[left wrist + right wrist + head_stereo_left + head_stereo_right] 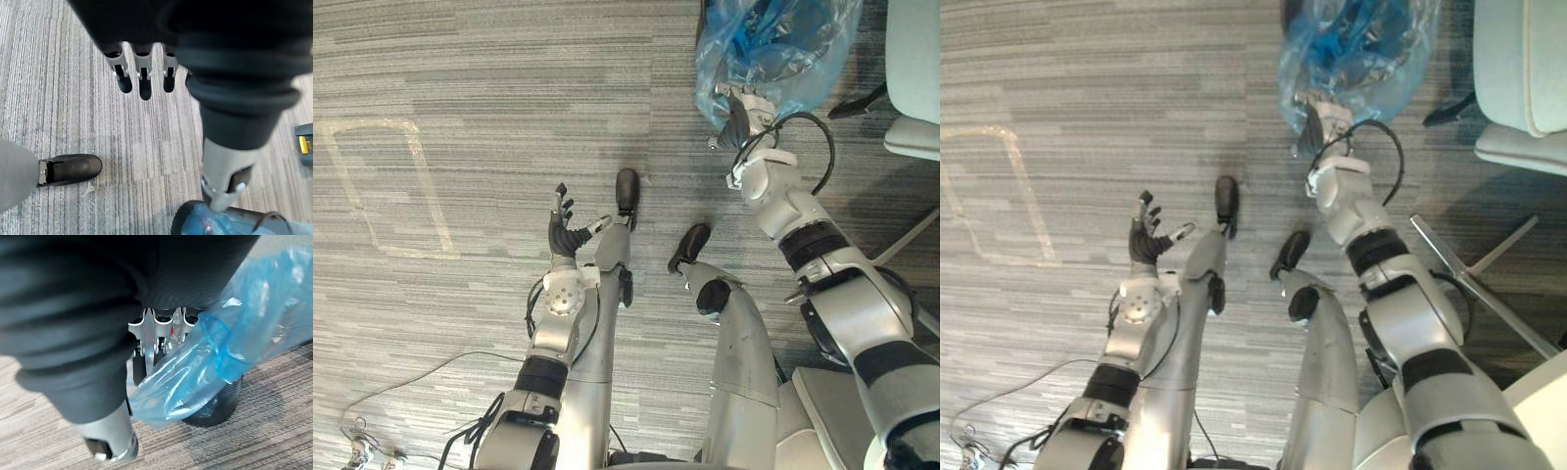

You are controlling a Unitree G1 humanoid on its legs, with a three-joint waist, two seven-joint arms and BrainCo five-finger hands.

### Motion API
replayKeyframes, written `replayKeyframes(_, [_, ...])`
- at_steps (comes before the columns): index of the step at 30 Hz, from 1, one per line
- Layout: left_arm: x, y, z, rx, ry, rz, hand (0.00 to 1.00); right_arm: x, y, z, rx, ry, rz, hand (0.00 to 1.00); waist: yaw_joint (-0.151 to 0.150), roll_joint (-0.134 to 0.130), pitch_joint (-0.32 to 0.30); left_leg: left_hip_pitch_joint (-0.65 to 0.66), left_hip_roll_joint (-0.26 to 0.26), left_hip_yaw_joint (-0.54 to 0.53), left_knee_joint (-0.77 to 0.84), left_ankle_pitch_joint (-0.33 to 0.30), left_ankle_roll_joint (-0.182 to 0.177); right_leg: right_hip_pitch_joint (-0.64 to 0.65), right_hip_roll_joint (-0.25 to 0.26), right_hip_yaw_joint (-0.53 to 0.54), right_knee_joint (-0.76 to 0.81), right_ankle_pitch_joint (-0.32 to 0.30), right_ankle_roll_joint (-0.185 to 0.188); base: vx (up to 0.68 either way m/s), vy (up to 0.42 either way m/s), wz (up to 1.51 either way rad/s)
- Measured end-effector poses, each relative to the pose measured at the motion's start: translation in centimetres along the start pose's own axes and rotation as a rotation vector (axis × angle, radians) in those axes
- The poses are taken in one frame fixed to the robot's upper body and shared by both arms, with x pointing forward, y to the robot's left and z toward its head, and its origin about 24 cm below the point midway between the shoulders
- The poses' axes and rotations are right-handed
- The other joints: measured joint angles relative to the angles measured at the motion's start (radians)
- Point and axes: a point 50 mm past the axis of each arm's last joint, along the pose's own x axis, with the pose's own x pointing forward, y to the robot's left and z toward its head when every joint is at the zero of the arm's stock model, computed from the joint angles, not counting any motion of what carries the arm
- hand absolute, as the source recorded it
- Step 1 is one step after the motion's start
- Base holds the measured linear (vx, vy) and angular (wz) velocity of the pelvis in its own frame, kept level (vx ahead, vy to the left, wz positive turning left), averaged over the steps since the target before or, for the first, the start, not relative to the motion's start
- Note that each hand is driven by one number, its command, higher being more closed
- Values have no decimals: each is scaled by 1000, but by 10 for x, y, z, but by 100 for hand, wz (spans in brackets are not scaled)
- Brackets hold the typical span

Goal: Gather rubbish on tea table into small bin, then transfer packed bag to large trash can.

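Right hand (741,110): reaching out to the near side of the blue bag (773,49) and touching its film. The fingers (157,340) are disappearing behind the plastic, so I cannot tell whether they are pinching it or lying straight.
Blue bag: sitting as a liner in the small bin (217,406) and puffing up well above the dark mesh wall. Dark shapes are showing through it (too blurred to name).
Why there: the hand is going for the loose upper film, likely because that is the part to bunch up and lift by.
Left hand (563,230): hanging low, well apart from the bin, with fingers straight and spread and holding nothing, probably to leave room for the working arm.
Step in hand: with the bag resting in the bin, the packing-up is only beginning, and the carry to the large trash can is not yet done.
Risk: the thin film may slip or tear if too little of it is gathered.
Surroundings: the bin is standing on grey striped carpet (460,78), with a pale chair (913,59) just beside it.
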Motion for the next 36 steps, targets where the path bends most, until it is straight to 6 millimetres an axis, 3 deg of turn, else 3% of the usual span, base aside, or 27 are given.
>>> replayKeyframes(8, [2, 6, -4, -16, 25, 22, 0, -3, 1, -2, 52, 8, -1, 100, -4, 0, 0, 0, 19, 35, 0, 17, 13, -2, 1, 0, 1, 9, -14, -46, -16, 0])
replayKeyframes(16, [0, 9, -12, -7, 55, 32, 0, -8, -2, 3, 166, 4, -56, 100, -8, -3, 1, 47, 33, 44, 12, 3, 5, 46, 8, 3, -3, 9, -13, -44, -21, -6])
replayKeyframes(20, [-3, 13, -16, -2, 72, 38, 0, -16, -6, 19, 277, -51, -114, 100, -8, -5, 3, 123, 40, 67, -42, 5, 6, 108, 11, 2, -49, 10, -3, -47, -14, -13])
replayKeyframes(24, [-8, 16, -23, 5, 101, 32, 0, -21, -3, 21, 366, -30, -131, 100, -13, -7, 3, 176, 41, 73, -56, 17, 12, 167, 16, -5, -76, 27, -21, -8, -5, -1])
replayKeyframes(30, [-21, 19, -30, 12, 131, -2, 0, -34, 0, 25, 564, -18, -155, 100, -15, -10, 3, 319, 42, 73, -124, 17, 11, 312, 40, -8, -159, 35, -11, -1, -12, -2])
replayKeyframes(34, [-30, 19, -40, 23, 173, -23, 0, -44, 8, 31, 662, -21, -143, 100, -21, -14, 2, 414, 39, 75, -188, 25, 1, 398, 52, -11, -212, 43, -10, 10, -10, -1])
replayKeyframes(36, [-38, 21, -51, 36, 224, -38, 0, -53, 24, 35, 768, 0, -100, 100, -24, -21, -2, 514, 38, 76, -239, 37, -6, 491, 64, -12, -257, 52, -4, 63, -56, -4])
